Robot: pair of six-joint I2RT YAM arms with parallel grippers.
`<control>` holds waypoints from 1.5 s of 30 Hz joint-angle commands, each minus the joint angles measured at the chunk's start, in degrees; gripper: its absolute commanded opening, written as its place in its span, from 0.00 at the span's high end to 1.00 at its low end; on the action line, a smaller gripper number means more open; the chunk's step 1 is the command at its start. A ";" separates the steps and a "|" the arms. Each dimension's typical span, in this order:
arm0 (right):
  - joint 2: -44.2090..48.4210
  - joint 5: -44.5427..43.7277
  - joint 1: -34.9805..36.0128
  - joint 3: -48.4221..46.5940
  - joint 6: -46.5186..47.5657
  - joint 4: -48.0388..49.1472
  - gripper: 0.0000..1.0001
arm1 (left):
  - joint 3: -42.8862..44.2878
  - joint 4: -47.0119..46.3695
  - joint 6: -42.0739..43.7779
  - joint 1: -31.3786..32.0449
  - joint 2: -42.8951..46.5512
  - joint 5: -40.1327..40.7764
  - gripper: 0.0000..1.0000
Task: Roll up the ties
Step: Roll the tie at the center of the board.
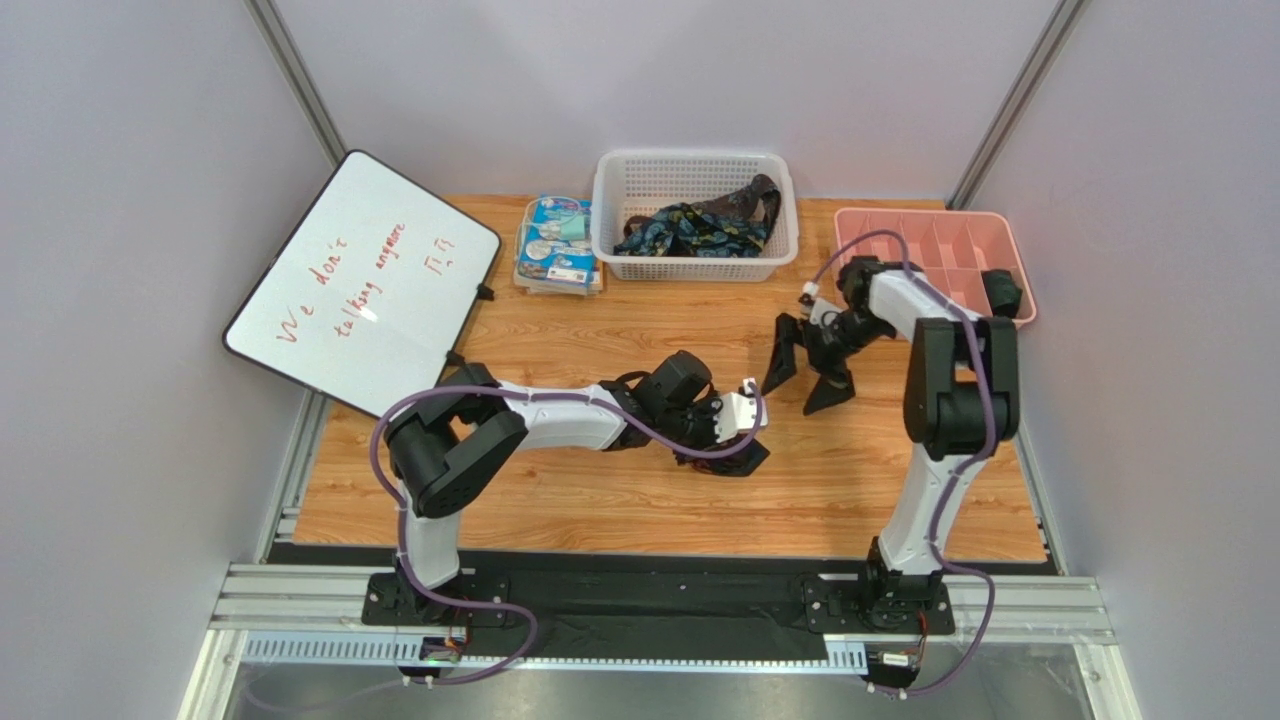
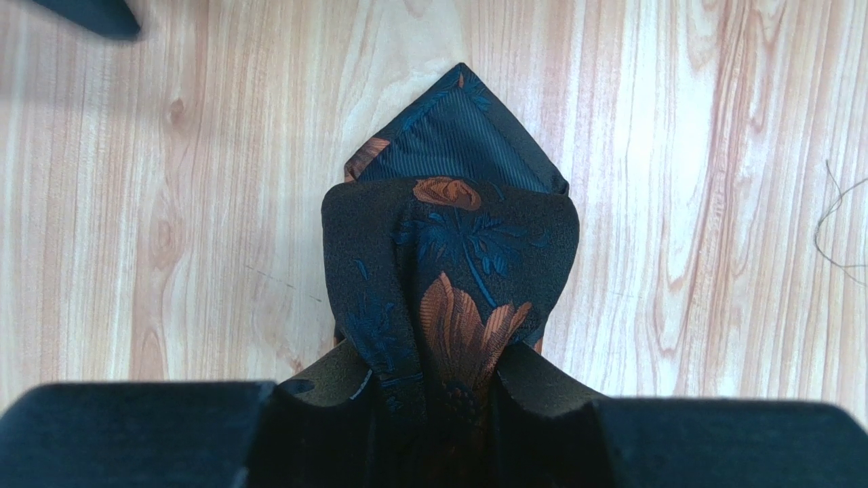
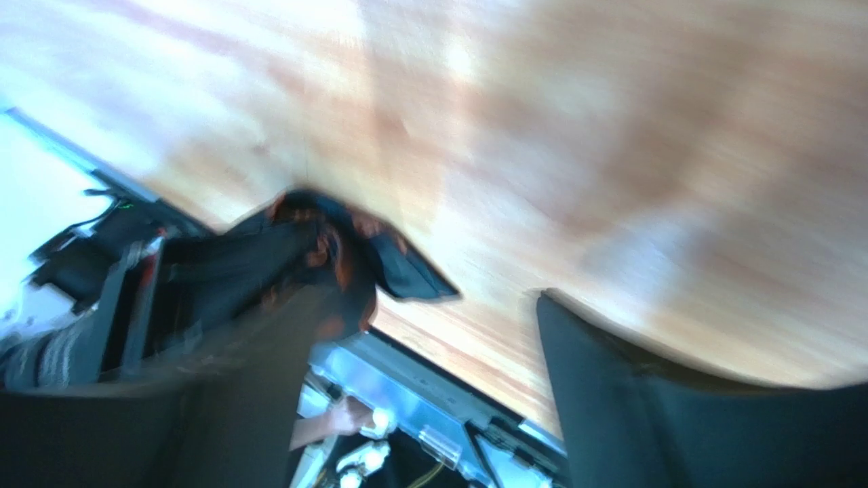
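Note:
One tie (image 2: 448, 254), dark navy with orange-brown flowers, is rolled into a bundle on the wooden table, its pointed end (image 2: 458, 132) lying flat beyond the roll. My left gripper (image 2: 448, 391) is shut on the roll's near side. In the top view the same roll (image 1: 732, 458) lies at mid-table under the left gripper (image 1: 739, 438). My right gripper (image 1: 806, 372) hangs open just right of it, with nothing between its fingers. The blurred right wrist view shows the roll (image 3: 341, 254) off to the left of the right gripper (image 3: 448, 407). More ties (image 1: 699, 225) lie in the white basket (image 1: 616, 188).
A pink divided tray (image 1: 924, 240) stands at the back right with a dark bundle (image 1: 1004, 291) in one compartment. A blue-white packet (image 1: 556, 243) lies left of the basket. A whiteboard (image 1: 361, 282) leans over the table's left edge.

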State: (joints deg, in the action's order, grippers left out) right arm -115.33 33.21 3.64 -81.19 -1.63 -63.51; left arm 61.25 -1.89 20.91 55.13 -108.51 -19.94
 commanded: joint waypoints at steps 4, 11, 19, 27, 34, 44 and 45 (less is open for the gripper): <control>14.42 10.73 -1.97 17.62 0.50 7.74 0.00 | 0.45 11.56 -2.71 0.06 -5.66 4.30 0.98; 18.47 7.24 -0.30 29.32 -10.93 28.15 0.00 | 0.36 12.09 -3.33 0.06 -5.57 4.21 0.98; 17.77 4.49 4.52 34.69 -16.30 40.46 0.00 | 0.71 11.91 -4.21 0.06 -5.92 3.51 0.98; 17.41 14.51 5.85 36.98 -19.38 47.94 0.03 | 0.71 11.65 -4.21 0.06 -6.28 3.25 0.98; 21.99 19.17 6.11 39.52 -22.10 56.03 0.04 | 0.45 11.56 -4.56 0.06 -6.89 2.98 0.98; 22.60 20.14 8.40 40.23 -22.63 57.44 0.16 | 0.71 11.38 -5.52 -0.29 -7.33 2.89 0.98; 22.60 20.05 8.58 40.14 -22.63 57.09 0.24 | 0.80 11.47 -5.96 -0.38 -7.42 2.89 0.98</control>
State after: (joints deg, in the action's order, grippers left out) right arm -93.95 52.01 9.26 -41.28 -23.40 -10.57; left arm 64.18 1.43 15.59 53.93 -110.02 -19.16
